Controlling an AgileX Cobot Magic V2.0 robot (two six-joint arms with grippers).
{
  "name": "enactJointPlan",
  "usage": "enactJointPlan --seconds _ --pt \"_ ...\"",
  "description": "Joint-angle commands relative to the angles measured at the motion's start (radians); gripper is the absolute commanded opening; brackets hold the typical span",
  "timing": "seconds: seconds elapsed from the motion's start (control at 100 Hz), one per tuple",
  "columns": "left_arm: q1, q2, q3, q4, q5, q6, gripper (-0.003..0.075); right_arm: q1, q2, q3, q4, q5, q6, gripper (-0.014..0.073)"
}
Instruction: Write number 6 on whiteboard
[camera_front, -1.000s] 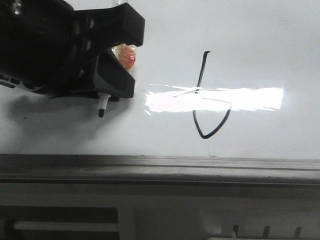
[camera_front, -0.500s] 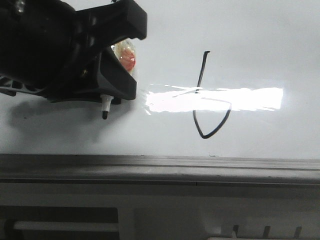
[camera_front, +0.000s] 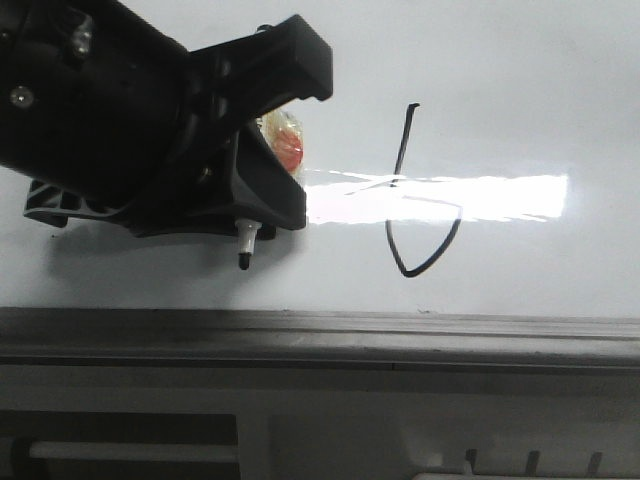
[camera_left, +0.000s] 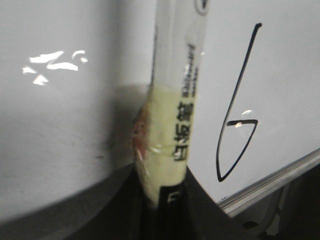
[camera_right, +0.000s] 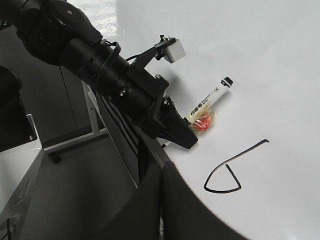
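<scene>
The number 6 (camera_front: 408, 205) is drawn in thin black line on the whiteboard (camera_front: 520, 90), with a long stem and a pointed bottom loop. My left gripper (camera_front: 285, 135) is shut on a white marker (camera_left: 176, 95) wrapped in yellowish tape. The marker's black tip (camera_front: 243, 262) points toward the board's near edge, left of the 6 and apart from it. In the left wrist view the number 6 (camera_left: 235, 125) lies beside the marker barrel. My right gripper (camera_right: 162, 200) is held back away from the board and the number 6 (camera_right: 227, 175), its dark fingers pressed together with nothing between them.
A grey metal rail (camera_front: 320, 330) runs along the board's near edge, with a grey slotted frame (camera_front: 500, 460) below it. A bright rectangular glare (camera_front: 480, 195) crosses the 6. The left arm (camera_right: 100, 65) reaches over the board's side edge; floor and a stand leg (camera_right: 70, 145) lie beyond.
My left gripper has moved right toward the 6 with the marker, and the tip has dropped closer to the near rail. The drawn line is unchanged.
</scene>
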Motion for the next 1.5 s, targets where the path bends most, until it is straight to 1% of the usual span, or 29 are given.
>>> enactJointPlan --seconds 0.0,0.23,0.29,0.34,0.39,0.44,0.46,0.47,0.51,0.54,0.59,0.73,0.78,0.83,0.9,0.93,0.98,1.07,1.19,1.37,1.44,1.48,1.49 --pt "0.014 0.024 -0.002 -0.018 -0.150 -0.004 -0.0019 -0.009 0.003 -0.028 -0.003 -0.068 0.002 -0.0064" --pt "0.014 0.024 -0.002 -0.018 -0.175 -0.004 -0.0018 -0.009 0.003 -0.028 -0.003 -0.068 0.002 -0.0064" --pt "0.014 0.024 -0.002 -0.018 -0.185 -0.004 0.0000 -0.009 0.003 -0.028 -0.003 -0.068 0.002 -0.0064" --pt "0.014 0.024 -0.002 -0.018 -0.195 -0.004 0.0052 -0.009 0.003 -0.028 -0.003 -0.068 0.002 -0.0064" --pt "0.014 0.024 -0.002 -0.018 -0.206 -0.004 0.0140 -0.009 0.003 -0.028 -0.003 -0.068 0.002 -0.0064" --pt "0.014 0.024 -0.002 -0.018 -0.223 -0.004 0.0260 -0.009 0.003 -0.028 -0.001 -0.068 0.004 -0.0064" --pt "0.014 0.024 -0.002 -0.018 -0.225 -0.004 0.0288 -0.009 0.003 -0.028 -0.001 -0.068 0.004 -0.0064" --pt "0.014 0.024 -0.002 -0.018 -0.230 -0.004 0.0315 -0.009 0.003 -0.028 -0.001 -0.068 0.004 -0.0064" --pt "0.014 0.024 -0.002 -0.018 -0.241 -0.004 0.0381 -0.009 0.003 -0.028 0.001 -0.068 0.005 -0.0064" --pt "0.014 0.024 -0.002 -0.018 -0.247 -0.004 0.0411 -0.009 0.003 -0.028 0.001 -0.068 0.005 -0.0064" --pt "0.014 0.024 -0.002 -0.018 -0.257 -0.004 0.0435 -0.009 0.003 -0.028 0.001 -0.071 0.005 -0.0064" --pt "0.014 0.024 -0.002 -0.018 -0.262 -0.004 0.0433 -0.009 0.003 -0.028 0.003 -0.082 0.005 -0.0064" --pt "0.014 0.024 -0.002 -0.018 -0.264 -0.004 0.0443 -0.009 0.003 -0.028 0.003 -0.090 0.005 -0.0064" --pt "0.014 0.017 -0.004 -0.018 -0.264 -0.004 0.0474 -0.009 0.003 -0.028 0.003 -0.093 0.005 -0.0064" --pt "0.014 -0.001 -0.011 -0.018 -0.264 -0.004 0.0538 -0.009 0.003 -0.028 0.003 -0.093 0.005 -0.0064" --pt "0.014 -0.012 -0.013 -0.018 -0.255 -0.004 0.0571 -0.009 0.003 -0.028 0.003 -0.093 0.005 -0.0064" --pt "0.014 -0.037 -0.020 -0.018 -0.228 -0.004 0.0599 -0.009 0.003 -0.028 0.003 -0.086 0.005 -0.0064" --pt "0.013 -0.097 -0.033 -0.018 -0.196 -0.004 0.0603 -0.009 0.003 -0.028 0.003 -0.067 0.005 -0.0064" --pt "0.013 -0.186 -0.033 -0.018 -0.198 0.001 0.0603 -0.009 0.003 -0.028 0.003 -0.061 0.005 -0.0064" --pt "0.013 -0.308 -0.033 -0.015 -0.220 0.102 0.0583 -0.009 -0.002 -0.028 0.003 -0.061 0.005 -0.0064" --pt "0.013 -0.368 -0.029 -0.015 -0.224 0.191 0.0524 -0.009 -0.016 -0.028 -0.002 -0.051 0.005 -0.0063" --pt "0.013 -0.410 -0.018 -0.015 -0.224 0.233 0.0459 -0.009 -0.029 -0.023 -0.019 -0.041 0.005 -0.0063" --pt "0.013 -0.417 -0.013 -0.015 -0.227 0.245 0.0433 -0.009 -0.036 -0.023 -0.022 -0.036 0.005 -0.0063"
